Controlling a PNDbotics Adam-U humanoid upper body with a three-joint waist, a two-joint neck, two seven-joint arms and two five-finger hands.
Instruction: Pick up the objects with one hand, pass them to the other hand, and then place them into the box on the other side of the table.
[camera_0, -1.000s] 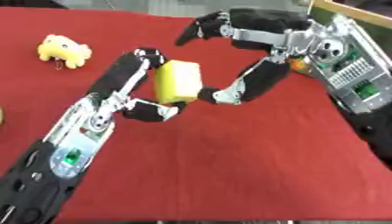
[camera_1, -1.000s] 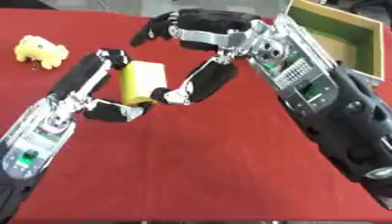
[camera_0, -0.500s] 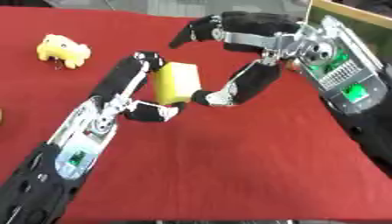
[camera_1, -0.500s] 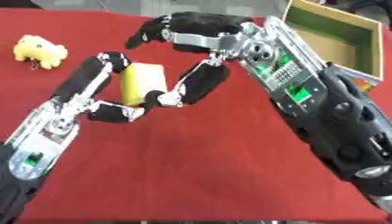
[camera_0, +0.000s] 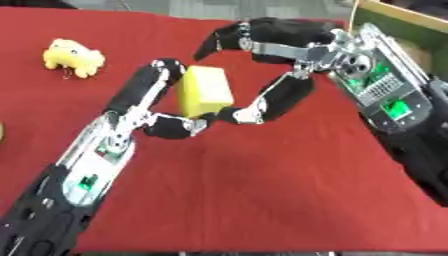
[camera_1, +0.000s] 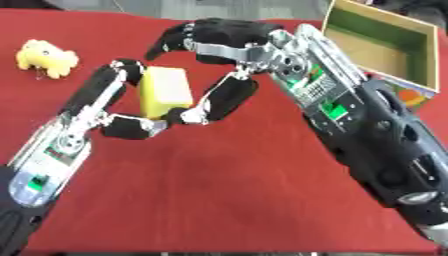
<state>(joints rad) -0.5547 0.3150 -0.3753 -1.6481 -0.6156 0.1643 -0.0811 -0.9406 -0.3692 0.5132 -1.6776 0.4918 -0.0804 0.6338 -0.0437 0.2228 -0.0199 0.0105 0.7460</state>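
Handover under way: pale yellow rectangular foam block (camera_0: 204, 91) held above red cloth worktop (camera_0: 262, 190), pinched by left hand (camera_0: 166, 107). Right hand (camera_0: 262, 60) has barely moved since a second ago, fingers still spread above block, lower digit meeting left's; transfer imminent. Right-eye view alone shows whole open green-lined wooden box (camera_1: 385, 47), right of block. Yellow plush toy (camera_0: 74, 57) sits far left of block.

bare red tablecloth (camera_1: 219, 190) lies open toward the green-lined box (camera_1: 381, 47); the yellow plush toy (camera_0: 73, 57) sits far left.
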